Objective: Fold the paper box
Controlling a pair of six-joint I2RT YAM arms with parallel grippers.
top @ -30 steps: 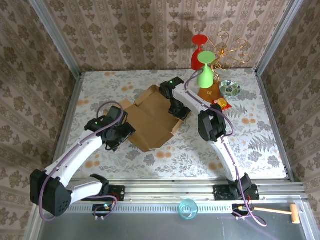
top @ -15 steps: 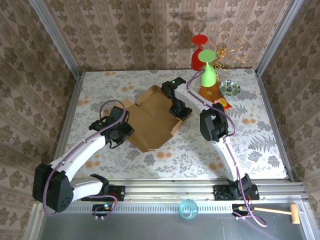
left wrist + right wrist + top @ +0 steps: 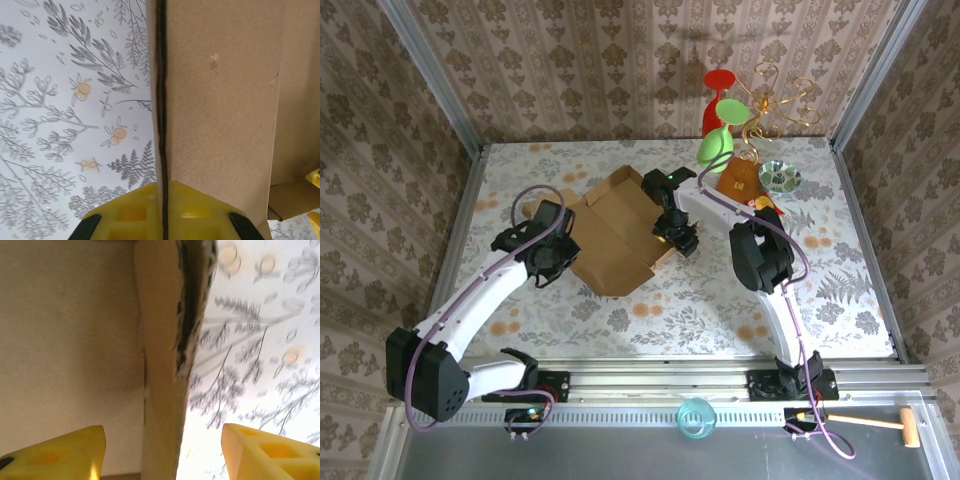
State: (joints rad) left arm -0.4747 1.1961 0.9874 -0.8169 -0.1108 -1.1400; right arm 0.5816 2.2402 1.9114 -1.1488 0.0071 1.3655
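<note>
So here's where we're at: the big light-brown corrugated cardboard paper box [image 3: 615, 232] sits mid-table on the floral-print white tabletop [image 3: 720, 300]. It's only partly formed, with the panels mostly spread flat and a side wall raised on its right. Our left gripper [image 3: 162, 220] is clenched on the box's near-left edge. In the left wrist view its yellow fingers [image 3: 200, 220] come together right on the cardboard, with a dark seam running up from between them. We reckon that pinch is there to hold the panel's edge up off the cloth and move it while the other side gets worked. Our right gripper [image 3: 162, 452] straddles the raised wall on the right, but its yellow fingertips [image 3: 70, 447] stand wide apart with the wall in the gap, so it's grasping nothing. That spot looks chosen for closing on the wall and tipping it inward. Plenty of folding left, we'd say, and a crooked bite could crease the wall.
</note>
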